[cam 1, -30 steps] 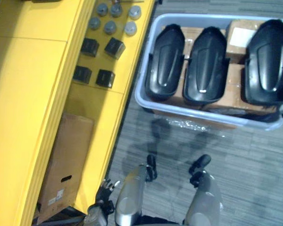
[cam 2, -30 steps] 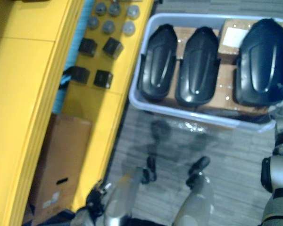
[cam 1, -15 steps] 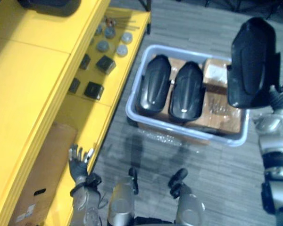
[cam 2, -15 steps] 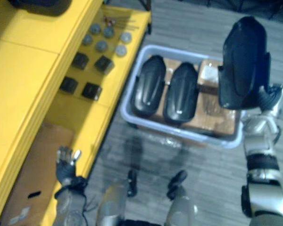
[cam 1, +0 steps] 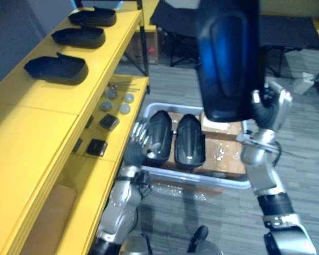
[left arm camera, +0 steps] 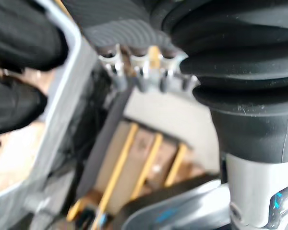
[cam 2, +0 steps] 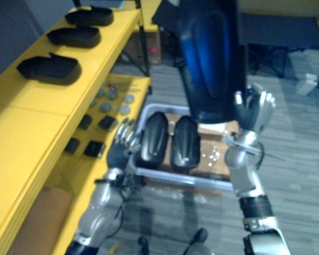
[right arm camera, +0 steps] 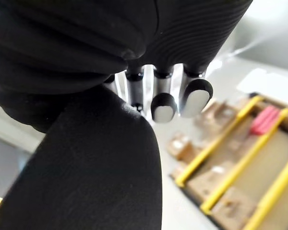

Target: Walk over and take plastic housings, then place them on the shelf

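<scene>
Right hand [cam 1: 267,108]: raised above the bin, fingers curled round the lower end of one black plastic housing [cam 1: 228,58]. That housing stands upright in the air, its long side vertical, clear of the bin and of the shelf. In the right wrist view its dark body [right arm camera: 101,172] lies against the palm, with the pale fingertips [right arm camera: 163,107] showing past its edge.

Left hand [cam 1: 139,142]: fingers straight and spread wide, holding nothing. It hovers between the shelf front and the left end of the bin, just beside the nearer housing in it.

Bin [cam 1: 212,179]: grey, on the grey floor [cam 1: 308,175], just beside the shelf. Two housings [cam 1: 160,139] [cam 1: 190,142] lie in it side by side on brown cardboard boxes [cam 1: 223,156].

Shelf [cam 1: 37,117]: yellow, to the robot's left. Three housings [cam 1: 57,69] [cam 1: 78,37] [cam 1: 93,16] lie in a row along the top board, apart from one another. On the lower board lie small black blocks [cam 1: 97,146] and grey round discs [cam 1: 117,101].
</scene>
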Robot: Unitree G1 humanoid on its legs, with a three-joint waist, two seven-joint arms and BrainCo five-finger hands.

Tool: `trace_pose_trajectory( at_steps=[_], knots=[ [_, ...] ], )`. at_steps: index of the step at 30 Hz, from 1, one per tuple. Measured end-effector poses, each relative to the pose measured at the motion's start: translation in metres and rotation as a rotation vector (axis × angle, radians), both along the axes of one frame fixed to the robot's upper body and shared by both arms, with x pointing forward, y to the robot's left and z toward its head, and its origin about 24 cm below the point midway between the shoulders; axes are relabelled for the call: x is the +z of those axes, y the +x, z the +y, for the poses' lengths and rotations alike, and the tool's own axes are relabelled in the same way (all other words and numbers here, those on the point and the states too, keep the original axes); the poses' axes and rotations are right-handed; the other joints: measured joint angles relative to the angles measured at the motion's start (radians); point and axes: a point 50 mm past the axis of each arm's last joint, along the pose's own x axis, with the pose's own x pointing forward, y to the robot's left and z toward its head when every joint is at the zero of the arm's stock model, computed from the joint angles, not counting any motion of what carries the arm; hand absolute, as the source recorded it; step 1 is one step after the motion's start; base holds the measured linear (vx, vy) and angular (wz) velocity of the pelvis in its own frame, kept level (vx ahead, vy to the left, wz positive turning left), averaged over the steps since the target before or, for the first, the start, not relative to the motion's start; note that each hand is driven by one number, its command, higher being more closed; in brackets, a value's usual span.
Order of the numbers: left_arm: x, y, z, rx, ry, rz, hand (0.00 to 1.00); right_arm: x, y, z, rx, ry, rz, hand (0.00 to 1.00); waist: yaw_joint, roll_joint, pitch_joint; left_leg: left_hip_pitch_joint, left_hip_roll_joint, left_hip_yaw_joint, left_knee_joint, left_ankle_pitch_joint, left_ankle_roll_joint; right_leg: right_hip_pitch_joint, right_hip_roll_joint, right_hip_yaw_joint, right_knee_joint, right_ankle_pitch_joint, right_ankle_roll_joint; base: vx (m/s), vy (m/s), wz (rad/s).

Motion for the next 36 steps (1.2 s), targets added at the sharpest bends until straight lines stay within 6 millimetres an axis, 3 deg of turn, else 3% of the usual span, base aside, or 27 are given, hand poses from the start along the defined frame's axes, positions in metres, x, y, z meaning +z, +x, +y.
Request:
trace_pose_trajectory(
  at_steps=[8, 21, 26, 27, 36],
  knots=[
    [-0.010, 0.011, -0.002, -0.020, -0.061, 0.090, 0.00, -0.006, -0.004, 0.039, 0.151, -0.094, -0.021, 1.00, -0.008, -0.015, -0.016, 0.028, -0.003, 0.028, -0.015, 0.002, -0.002, 0.001, 0.003, 0.030, 0.000, 0.009, -0.004, -0.04, 0.025, -0.11],
    [-0.017, 0.013, 0.001, -0.039, -0.132, 0.133, 0.00, -0.037, -0.003, 0.068, 0.312, -0.198, 0.146, 1.00, -0.009, -0.020, -0.048, 0.026, -0.002, 0.028, -0.022, 0.011, -0.004, 0.000, 0.006, 0.029, -0.001, 0.009, -0.005, -0.03, 0.003, 0.00],
    [-0.019, 0.013, 0.004, -0.026, -0.138, 0.140, 0.00, -0.052, -0.008, 0.070, 0.338, -0.199, 0.208, 1.00, -0.008, -0.023, -0.057, 0.026, -0.002, 0.027, -0.024, 0.011, -0.004, 0.000, 0.006, 0.029, -0.001, 0.009, -0.005, -0.01, 0.002, 0.00],
    [-0.019, 0.013, 0.005, -0.020, -0.140, 0.141, 1.00, -0.056, -0.009, 0.069, 0.338, -0.194, 0.221, 1.00, -0.009, -0.024, -0.063, 0.026, -0.002, 0.027, -0.025, 0.011, -0.004, -0.001, 0.006, 0.029, -0.001, 0.009, -0.005, 0.00, 0.000, 0.00],
    [-0.012, 0.007, 0.013, 0.037, -0.197, 0.079, 1.00, -0.079, -0.023, 0.072, 0.368, -0.131, 0.297, 1.00, -0.009, -0.027, -0.076, 0.027, -0.002, 0.030, -0.030, 0.011, -0.004, -0.004, 0.008, 0.031, -0.001, 0.009, -0.005, 0.00, 0.000, 0.00]
  ],
)
